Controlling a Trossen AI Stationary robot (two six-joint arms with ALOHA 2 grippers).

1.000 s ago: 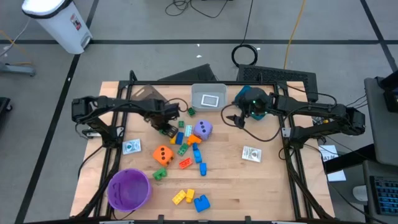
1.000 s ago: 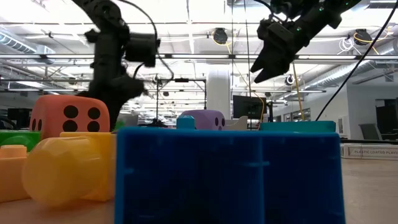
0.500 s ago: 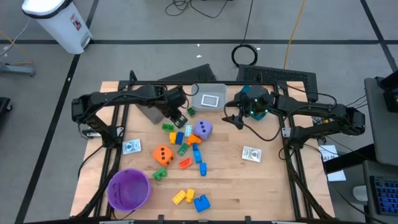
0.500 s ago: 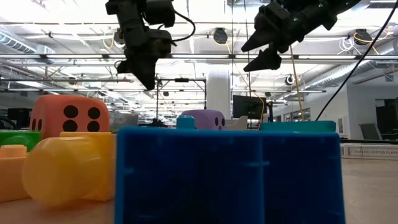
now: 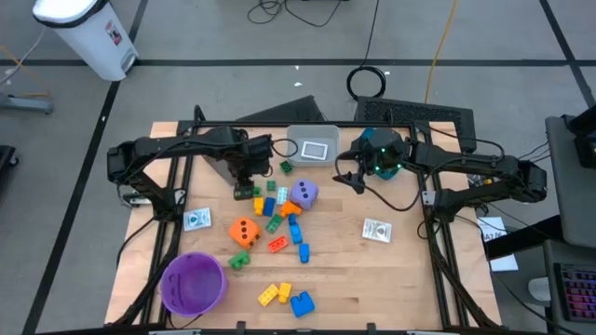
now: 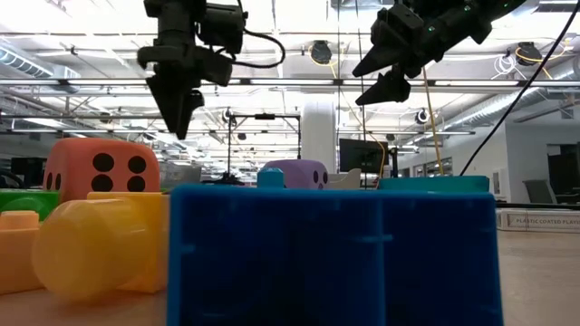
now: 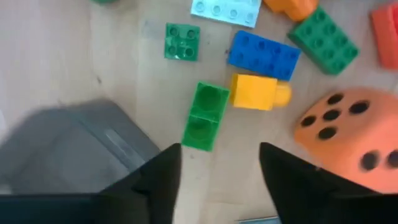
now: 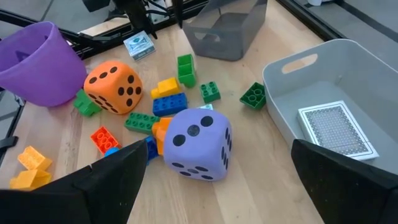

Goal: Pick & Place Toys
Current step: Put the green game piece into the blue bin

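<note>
Toys are all loose on the table, and the one that matters now is a green two-stud brick (image 7: 206,116), lying just ahead of the left claw (image 7: 219,152) and in line with the gap between its fingers. A second ago we had this claw low in the pile; half a second ago it had lifted and swung toward the light grey bin (image 5: 312,133); now it is back, hanging above the brick and pointing down at it. Its fingers, which had pinched nearly together, stand moderately apart again with nothing between them. We cannot tell whether that short trip delivered anything. We judge this the start of a fresh pick, with a descent and a squeeze yet to come. A yellow brick (image 7: 258,92) touches the green one on the side toward the orange die (image 7: 348,134), and a blue brick (image 7: 263,55) lies beyond that, so the far finger has little room to slip in. The grey bin (image 7: 74,149) sits close on the claw's other side. Our right claw (image 5: 346,177) has risen a little and is now still, waiting spread wide in the air with the purple die (image 8: 198,144) ahead of it.
</note>
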